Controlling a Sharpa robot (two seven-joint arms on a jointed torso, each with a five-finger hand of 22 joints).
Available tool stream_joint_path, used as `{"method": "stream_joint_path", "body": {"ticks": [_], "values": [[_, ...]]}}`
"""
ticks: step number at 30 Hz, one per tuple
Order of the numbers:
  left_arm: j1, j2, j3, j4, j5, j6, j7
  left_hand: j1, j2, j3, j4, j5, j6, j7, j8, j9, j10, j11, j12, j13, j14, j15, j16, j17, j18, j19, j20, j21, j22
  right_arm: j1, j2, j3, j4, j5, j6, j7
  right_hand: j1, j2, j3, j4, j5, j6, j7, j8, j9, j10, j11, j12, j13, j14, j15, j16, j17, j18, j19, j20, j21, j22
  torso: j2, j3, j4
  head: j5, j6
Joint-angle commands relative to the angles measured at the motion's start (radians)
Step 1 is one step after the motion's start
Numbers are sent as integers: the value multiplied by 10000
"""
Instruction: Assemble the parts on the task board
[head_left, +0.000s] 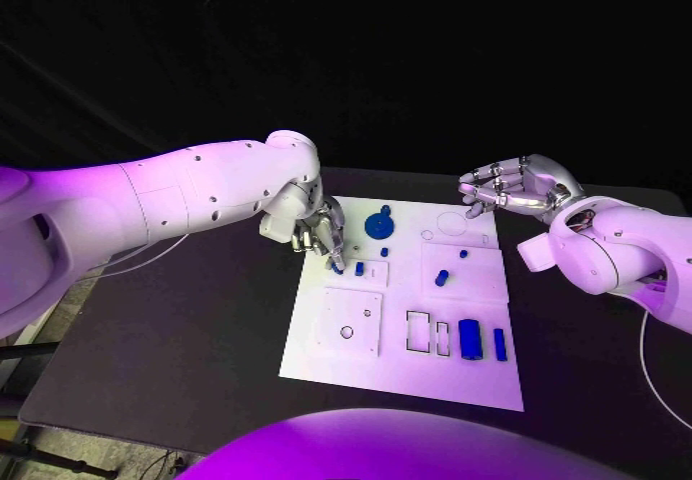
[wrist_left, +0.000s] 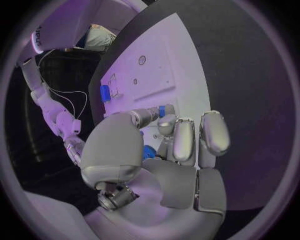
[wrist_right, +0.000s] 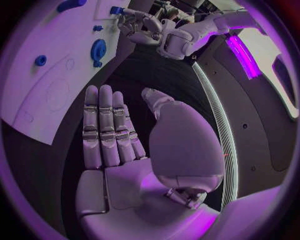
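Observation:
The white task board (head_left: 329, 362) lies in the middle of the table. My left hand (head_left: 320, 235) hangs over the board's far left part with its fingers pointing down. It pinches a small blue part (wrist_left: 164, 111) between thumb and fingertip, low over the board, also visible as the small blue part (wrist_right: 116, 10). A blue peg (head_left: 359, 268) stands just beside it. A blue gear-like part (head_left: 381, 222) lies to the right of the hand. My right hand (head_left: 519, 190) hovers beyond the board's far right corner, fingers apart, holding nothing.
More blue parts sit on the board: two small ones (head_left: 443, 278) near its middle and two upright blocks (head_left: 470, 335) by the rectangular slots (head_left: 418, 332). A square plate with a hole (head_left: 353, 320) lies at the near left. Black table (head_left: 173, 350) surrounds the board.

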Motion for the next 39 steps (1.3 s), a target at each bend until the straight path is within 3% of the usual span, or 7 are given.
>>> {"method": "stream_joint_path", "body": {"ticks": [1,21,30,39], "values": [[-37,-68,-10,104,119,-297,66,-199,-30,2010,-2033,258,177,-75,-78,48,90,8,21,-40,183,-21,-33,0,-135,44,-1,44,10,-5,2,3,12,-12,86,91,49,30,-45,-2,-16,-75,-22,41,11,-37,0,67,-10,32,43,-68,11,54,70,33,-70,-16,-3,4,5,1,1],[-81,-274,-8,408,194,-604,-52,-307,-24,2047,-2077,392,212,-82,-98,99,106,2,7,-55,184,-25,-33,-2,-135,41,-4,48,14,-7,26,3,-14,-12,116,104,49,30,-45,-2,-16,-75,-22,41,11,-37,0,67,-10,32,43,-68,11,54,70,33,-70,-16,-6,2,3,23,1],[-104,-428,-8,647,122,-1272,34,-618,29,2125,-2183,760,278,-110,-104,247,193,-24,1,-49,191,-44,-29,1,-152,91,-19,115,119,-12,23,3,-18,-12,111,110,49,30,-45,-2,-16,-75,-22,41,11,-37,0,67,-10,32,43,-68,11,54,70,33,-70,-16,-10,6,3,46,1],[-186,-807,-6,1074,299,-2197,204,-900,56,2199,-2336,1163,338,-150,-78,395,306,-61,25,14,196,-71,-26,3,-166,128,-43,168,198,-19,9,3,-20,-12,109,111,66,37,-65,8,-15,-77,-23,48,14,-36,-1,68,-12,36,42,-75,15,54,78,32,-76,-31,-2,6,-7,28,1]]}}
